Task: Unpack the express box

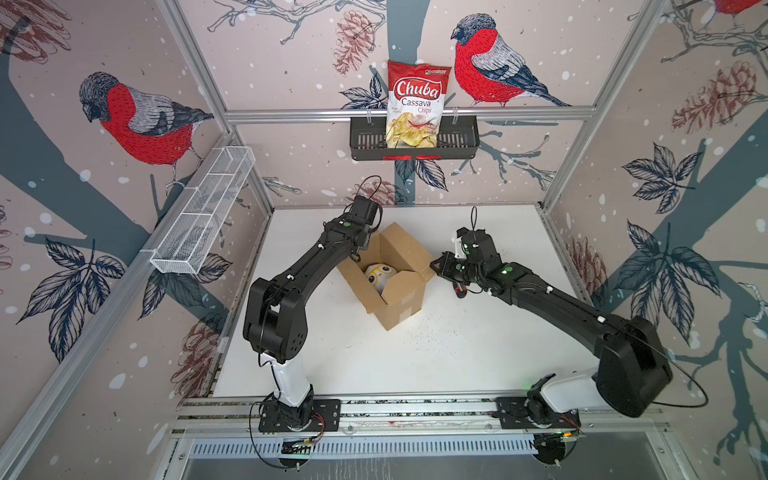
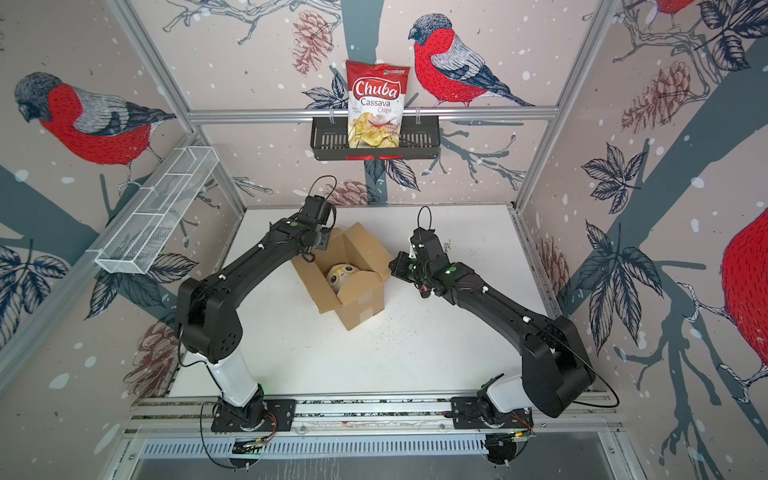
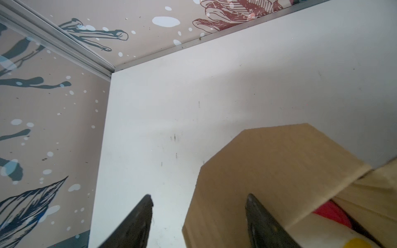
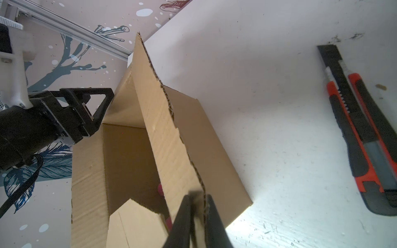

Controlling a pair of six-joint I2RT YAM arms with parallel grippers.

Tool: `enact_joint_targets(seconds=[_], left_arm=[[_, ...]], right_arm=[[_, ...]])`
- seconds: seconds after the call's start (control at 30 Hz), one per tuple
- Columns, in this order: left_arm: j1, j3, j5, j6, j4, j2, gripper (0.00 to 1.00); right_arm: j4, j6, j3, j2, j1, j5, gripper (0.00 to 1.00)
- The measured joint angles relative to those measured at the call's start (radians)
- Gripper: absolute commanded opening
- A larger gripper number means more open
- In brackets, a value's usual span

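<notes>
Backdrop: white surface [image 1: 415,365] flecked with dark specks; bird-print walls.
Carton: express box [image 1: 399,307] mid-surface between both arms, flaps raised; far corner hidden behind the left wrist in both top views.
Contents: round white-and-yellow toy [image 1: 379,275], half covered by a flap; identity unclear.
Right arm: right hand [image 4: 197,206] clenched on a flap edge; fingers cut off by the frame.
Left arm: left hand [image 3: 199,195] released, fingers spread at the far flap; contact unclear.
Tool: utility knife [image 4: 363,133] plain in the right wrist view; mostly hidden under the right arm in both top views.
</notes>
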Motion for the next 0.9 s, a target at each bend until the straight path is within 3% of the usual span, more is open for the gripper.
enact_joint_targets(seconds=[0.37,0.9], left_arm=[[0.003,-0.03,0.126,-0.006,0.035,-0.027,0.63],[0.013,-0.008,0.307,0.029,0.006,-0.034,0.64]], right_arm=[[-0.008,-0.003,0.007,0.021,-0.005,-0.002,0.06],[-0.023,-0.004,0.021,0.024,-0.005,-0.003,0.07]])
